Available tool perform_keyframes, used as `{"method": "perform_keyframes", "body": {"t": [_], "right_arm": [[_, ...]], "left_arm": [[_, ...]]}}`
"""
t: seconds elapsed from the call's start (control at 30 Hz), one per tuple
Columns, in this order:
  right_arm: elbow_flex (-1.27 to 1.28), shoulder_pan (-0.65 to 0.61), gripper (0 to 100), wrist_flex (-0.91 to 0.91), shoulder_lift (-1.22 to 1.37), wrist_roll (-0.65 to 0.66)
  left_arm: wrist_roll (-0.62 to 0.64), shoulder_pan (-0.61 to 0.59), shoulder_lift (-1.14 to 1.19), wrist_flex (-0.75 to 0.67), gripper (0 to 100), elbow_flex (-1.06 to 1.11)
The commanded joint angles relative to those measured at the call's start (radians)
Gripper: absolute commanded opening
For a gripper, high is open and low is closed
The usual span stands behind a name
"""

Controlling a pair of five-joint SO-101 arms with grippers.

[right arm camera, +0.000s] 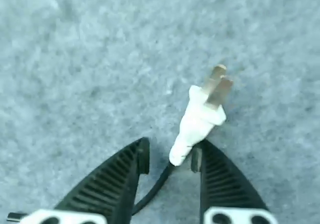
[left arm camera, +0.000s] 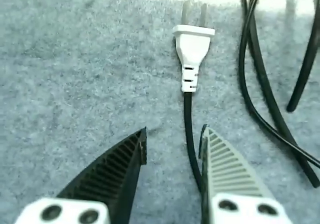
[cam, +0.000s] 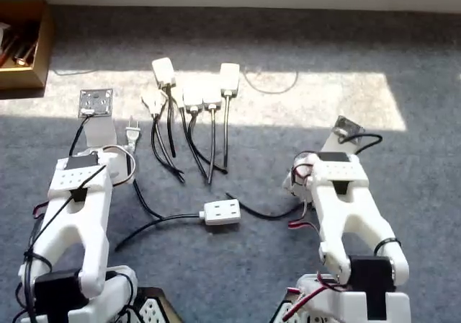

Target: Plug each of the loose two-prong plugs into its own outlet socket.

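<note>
My left hand (left arm camera: 174,132) gapes over cord (left arm camera: 187,116) behind white plug (left arm camera: 192,49); my right hand (right arm camera: 170,146), also wide, brackets second plug (right arm camera: 200,119). Best grip bodies, not cords.

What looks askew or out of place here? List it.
Nothing looks damaged. The outlet sockets lie in an uneven cluster, and one is turned at a slant to the rest. The loose plug at the right gripper lies tilted, its tail between the open jaws.

Indoor room, grey carpet (cam: 418,193), sunlit patch (cam: 324,99), wooden box (cam: 21,78)
</note>
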Motion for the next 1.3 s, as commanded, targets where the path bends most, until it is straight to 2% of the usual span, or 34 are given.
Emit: {"method": "perform_keyframes", "body": {"t": [0.0, 0.1, 0.2, 0.47, 0.6, 0.77, 0.87, 0.97, 1.13, 1.27], "right_arm": [[0.059, 0.024, 16.3, -0.091, -0.133, -0.080], [0.133, 0.059, 16.3, -0.179, -0.203, -0.133], [0.196, 0.096, 16.3, -0.242, -0.232, -0.132], [0.216, 0.110, 16.3, -0.259, -0.170, -0.092], [0.217, 0.084, 16.1, -0.257, -0.168, -0.092], [0.225, -0.015, 16.1, -0.254, -0.159, -0.092], [0.216, -0.051, 16.1, -0.194, -0.157, -0.123], [0.177, -0.050, 15.9, -0.139, -0.156, -0.199], [0.143, -0.042, 15.9, -0.082, -0.156, -0.241], [0.139, 0.010, 15.9, -0.082, -0.156, -0.253]], "left_arm": [[0.005, 0.030, -0.030, -0.017, 19, 0.001], [0.005, 0.036, -0.030, -0.014, 19, 0.002], [0.005, 0.036, -0.030, -0.014, 19, 0.002], [0.005, 0.036, -0.030, -0.012, 19, 0.018], [0.005, 0.036, -0.030, -0.015, 19, 0.018], [0.005, 0.036, -0.030, -0.017, 19, 0.018], [0.005, 0.036, -0.030, -0.017, 19, 0.018], [0.005, 0.036, -0.030, -0.017, 19, 0.018], [0.005, 0.038, -0.030, -0.017, 19, 0.016], [0.005, 0.038, -0.030, -0.017, 19, 0.018]]}}
